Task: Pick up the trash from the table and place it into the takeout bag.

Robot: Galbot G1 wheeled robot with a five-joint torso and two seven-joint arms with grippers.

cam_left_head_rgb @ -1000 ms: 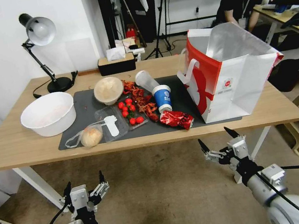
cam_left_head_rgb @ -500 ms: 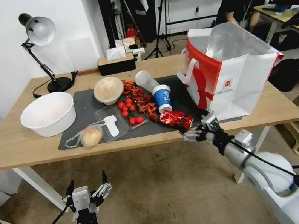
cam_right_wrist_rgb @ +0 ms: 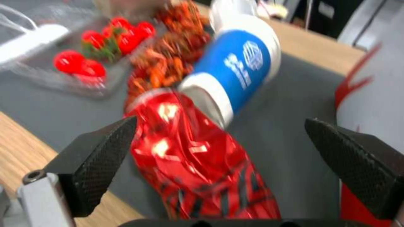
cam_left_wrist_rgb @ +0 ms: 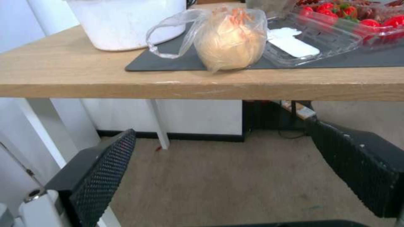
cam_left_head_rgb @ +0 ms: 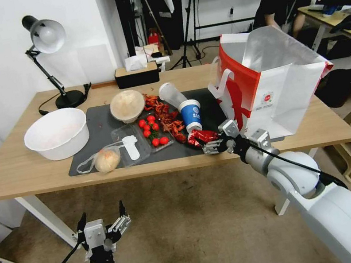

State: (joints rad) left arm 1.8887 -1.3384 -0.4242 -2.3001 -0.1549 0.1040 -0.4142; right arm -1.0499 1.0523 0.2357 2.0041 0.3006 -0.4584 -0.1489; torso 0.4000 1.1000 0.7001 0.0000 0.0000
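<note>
**Right tool spread around red wrapper, near edge of counter**

- Counter (cam_left_head_rgb: 20, 171): long light-wood top, dark grey mat (cam_left_head_rgb: 102, 125) across the middle.
- Takeout bag (cam_left_head_rgb: 281, 91): stands upright at the right end of the mat, mouth open, red side panel facing left.
- White basin (cam_left_head_rgb: 56, 133): left of the mat, on bare wood.
- Tan bowl (cam_left_head_rgb: 127, 105): far side of the mat, standing upright.
- Clear cup (cam_left_head_rgb: 170, 93) and blue-and-white paper cup (cam_left_head_rgb: 190, 114): both lying down, mid-mat, paper cup nearer. Red scraps just left of them.
- Clear tray (cam_left_head_rgb: 139, 140) with cherry tomatoes: left of the paper cup.
- Bun in clear bag (cam_left_head_rgb: 106, 159): near-left corner of the mat, close to the counter edge.
- Red wrapper (cam_left_head_rgb: 201, 137): crumpled, on the near edge of the mat, touching the paper cup's near end, left of the bag.
- Right tool (cam_left_head_rgb: 216, 139): at the wrapper, released, fingers (cam_right_wrist_rgb: 99, 157) either side of it, not clamped.
- Left tool (cam_left_head_rgb: 102, 220): low, in front of the counter's near edge, below the bun, released, holding nothing.
</note>
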